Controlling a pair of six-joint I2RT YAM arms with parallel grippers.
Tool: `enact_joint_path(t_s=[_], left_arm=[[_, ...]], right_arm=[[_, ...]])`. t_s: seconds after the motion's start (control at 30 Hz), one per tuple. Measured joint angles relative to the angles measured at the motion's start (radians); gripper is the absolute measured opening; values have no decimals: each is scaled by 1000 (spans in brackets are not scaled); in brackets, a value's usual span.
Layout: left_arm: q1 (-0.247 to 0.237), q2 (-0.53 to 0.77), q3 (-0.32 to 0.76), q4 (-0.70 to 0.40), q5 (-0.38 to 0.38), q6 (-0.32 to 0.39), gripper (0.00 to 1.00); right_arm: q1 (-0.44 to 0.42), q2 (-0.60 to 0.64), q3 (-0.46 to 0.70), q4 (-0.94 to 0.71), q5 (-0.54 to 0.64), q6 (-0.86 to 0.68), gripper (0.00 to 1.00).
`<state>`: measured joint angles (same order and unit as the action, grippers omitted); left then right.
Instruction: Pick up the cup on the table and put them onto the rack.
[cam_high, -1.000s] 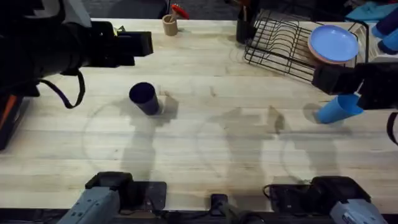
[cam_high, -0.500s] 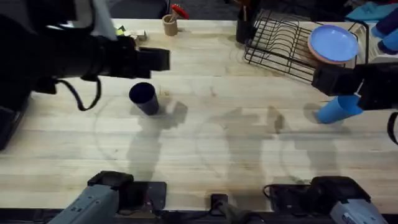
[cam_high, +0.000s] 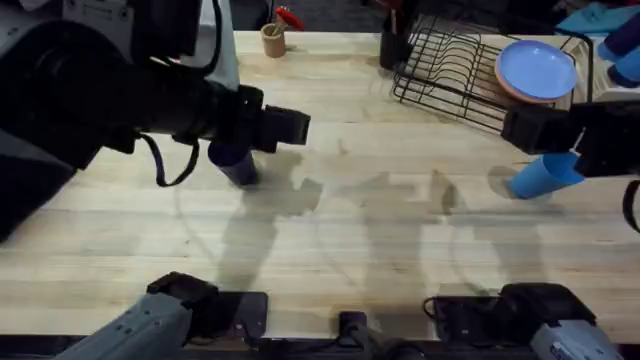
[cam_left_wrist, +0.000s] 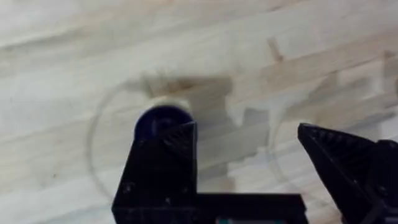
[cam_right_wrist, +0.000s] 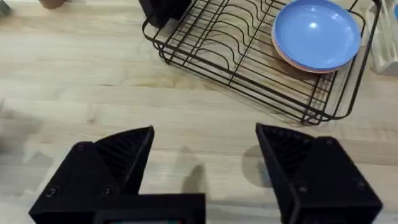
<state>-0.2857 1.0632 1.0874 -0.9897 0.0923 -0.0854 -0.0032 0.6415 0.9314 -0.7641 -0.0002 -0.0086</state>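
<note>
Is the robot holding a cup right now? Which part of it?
No, nothing is held. The left end effector is open above the dark blue cup, and the right end effector is open with bare table between its fingers.

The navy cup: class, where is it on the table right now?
In the overhead view the navy cup stands on the table's left half, partly under the left gripper, far from the rack.

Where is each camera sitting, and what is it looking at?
Overhead: above the arm bases, looking down at the table; both arms show.
Left wrist: on the left arm, looking down at the navy cup; its open fingers show.
Right wrist: on the right arm, facing the rack; its open fingers show.
Shared: the overhead also shows the navy cup and the rack.
</note>
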Motion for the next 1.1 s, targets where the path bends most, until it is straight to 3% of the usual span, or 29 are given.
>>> enact_joint_path(t_s=[0.57,1.1], left_arm=[[0,58,0,-83,-98,-27,995],[0,278,0,-83,-112,-27,996]], right_arm=[[0,0,0,0,0,0,993],[0,0,0,0,0,0,993]])
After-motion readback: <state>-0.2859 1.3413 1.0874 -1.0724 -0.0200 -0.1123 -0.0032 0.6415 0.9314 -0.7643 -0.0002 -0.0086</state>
